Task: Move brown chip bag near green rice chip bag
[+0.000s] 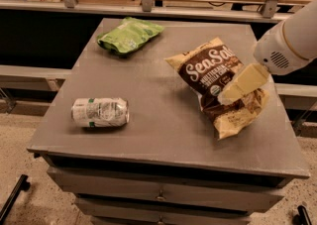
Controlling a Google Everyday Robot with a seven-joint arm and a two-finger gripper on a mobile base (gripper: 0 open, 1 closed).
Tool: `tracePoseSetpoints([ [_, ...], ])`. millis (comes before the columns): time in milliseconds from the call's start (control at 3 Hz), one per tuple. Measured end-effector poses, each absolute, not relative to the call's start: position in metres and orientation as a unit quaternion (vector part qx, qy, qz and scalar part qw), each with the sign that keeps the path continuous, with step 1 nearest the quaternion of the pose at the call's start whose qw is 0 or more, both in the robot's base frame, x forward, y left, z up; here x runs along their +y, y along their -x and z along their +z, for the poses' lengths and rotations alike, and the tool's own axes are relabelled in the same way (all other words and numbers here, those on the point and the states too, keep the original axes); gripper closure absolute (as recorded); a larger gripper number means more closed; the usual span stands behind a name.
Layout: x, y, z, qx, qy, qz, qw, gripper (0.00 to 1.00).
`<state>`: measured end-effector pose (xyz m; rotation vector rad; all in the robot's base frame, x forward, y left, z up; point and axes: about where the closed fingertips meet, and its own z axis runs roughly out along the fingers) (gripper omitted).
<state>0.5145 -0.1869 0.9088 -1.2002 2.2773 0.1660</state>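
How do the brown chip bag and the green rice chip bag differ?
The brown chip bag is larger, dark with white lettering; the green rice chip bag is smaller, bright green. The brown one lies at the right of the table, under the end effector; the green one lies far back, left. Both are crinkled.
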Motion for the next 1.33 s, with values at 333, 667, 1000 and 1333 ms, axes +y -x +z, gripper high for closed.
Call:
tracePoseSetpoints([
  [333, -0.1914, -0.5158, 0.8891, 0.874, 0.406, 0.088, 0.25, 0.18],
  [667, -0.1982, -0.5117, 0.8803, 0.89, 0.379, 0.097, 0.235, 0.41],
  [1000, -0.1972, -0.5113, 0.8801, 0.89, 0.378, 0.097, 0.234, 0.65],
  [1333, -0.196, -0.511, 0.8801, 0.89, 0.379, 0.097, 0.233, 0.88],
])
